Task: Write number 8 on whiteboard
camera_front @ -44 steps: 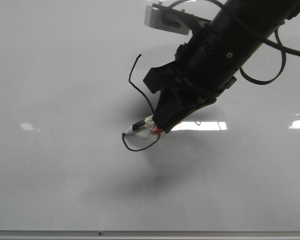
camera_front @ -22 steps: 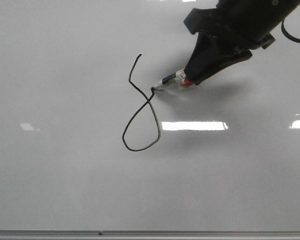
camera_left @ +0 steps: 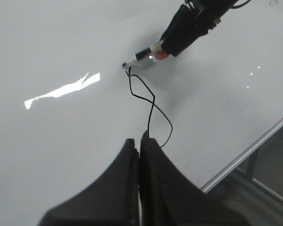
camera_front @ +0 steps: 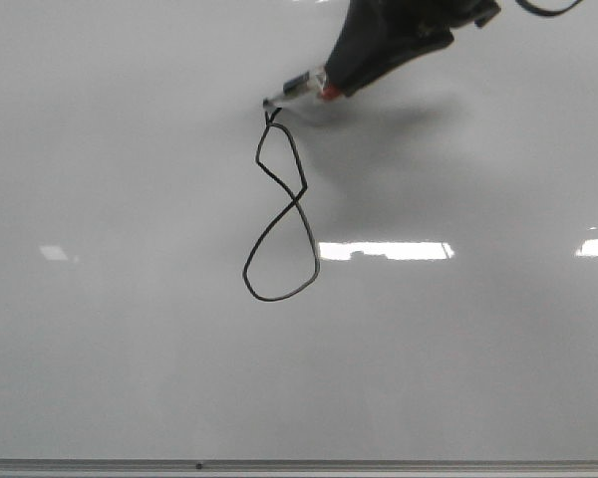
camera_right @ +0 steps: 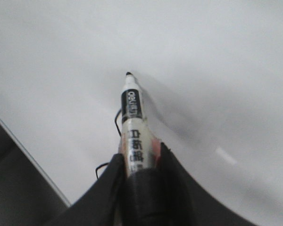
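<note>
The number 8 is a thin black line on the whiteboard, with a small upper loop and a larger lower loop. It also shows in the left wrist view. My right gripper is shut on a white marker with a black band; its tip sits at the top of the 8. In the right wrist view the marker sticks out between the jaws of my right gripper. My left gripper is shut and empty, away from the board.
Bright rectangular reflections lie on the whiteboard. Its thin grey metal bottom edge runs along the front; in the left wrist view this edge has dark floor beyond it.
My right gripper moved up and away with the marker, drawing the left side of the lower loop and then the right side of the upper loop. The line now meets the top of the figure.
</note>
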Robot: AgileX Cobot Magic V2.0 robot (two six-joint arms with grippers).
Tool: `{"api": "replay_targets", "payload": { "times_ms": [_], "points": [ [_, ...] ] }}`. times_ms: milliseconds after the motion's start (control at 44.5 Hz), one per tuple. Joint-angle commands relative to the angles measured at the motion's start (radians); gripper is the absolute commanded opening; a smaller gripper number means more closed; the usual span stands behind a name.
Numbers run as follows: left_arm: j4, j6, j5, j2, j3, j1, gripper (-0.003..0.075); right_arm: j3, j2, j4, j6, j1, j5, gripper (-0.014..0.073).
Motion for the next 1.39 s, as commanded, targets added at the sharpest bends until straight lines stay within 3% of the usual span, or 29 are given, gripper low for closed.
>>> {"api": "replay_targets", "payload": {
  "times_ms": [0,135,202,315,360,494,652,787,1124,1371],
  "points": [
    [-0.032,-0.010,-0.054,0.004,-0.029,0.002,-0.0019,-0.042,-0.142,0.013,-0.064,0.018,-0.065,-0.0058],
    [-0.009,0.006,0.001,0.060,-0.079,0.002,0.0038,-0.042,-0.230,0.013,-0.236,0.033,0.034,-0.0058],
    [0.004,0.049,0.046,0.127,-0.147,0.002,0.0153,-0.042,-0.251,0.013,-0.340,0.042,0.109,-0.0058],
    [0.013,0.148,0.150,0.255,-0.308,-0.002,0.0419,-0.042,-0.263,0.013,-0.490,0.075,0.240,-0.0058],
    [0.013,0.200,0.202,0.308,-0.361,-0.005,0.0463,-0.042,-0.263,0.013,-0.530,0.100,0.272,-0.0058],
    [0.020,0.314,0.332,0.457,-0.506,-0.055,0.0428,-0.042,-0.263,0.011,-0.559,0.203,0.300,-0.0058],
    [0.143,0.299,0.347,0.572,-0.565,-0.197,0.0423,-0.042,-0.263,-0.046,-0.559,0.353,0.286,-0.0058],
    [0.222,0.254,0.331,0.601,-0.584,-0.283,0.0421,-0.042,-0.263,-0.085,-0.559,0.419,0.275,-0.0058],
    [0.217,0.251,0.362,0.625,-0.584,-0.325,0.0414,-0.042,-0.263,-0.083,-0.558,0.437,0.240,-0.0058],
    [0.215,0.251,0.362,0.663,-0.584,-0.325,0.0262,-0.042,-0.263,-0.081,-0.558,0.437,0.233,-0.0058]
  ]
}}
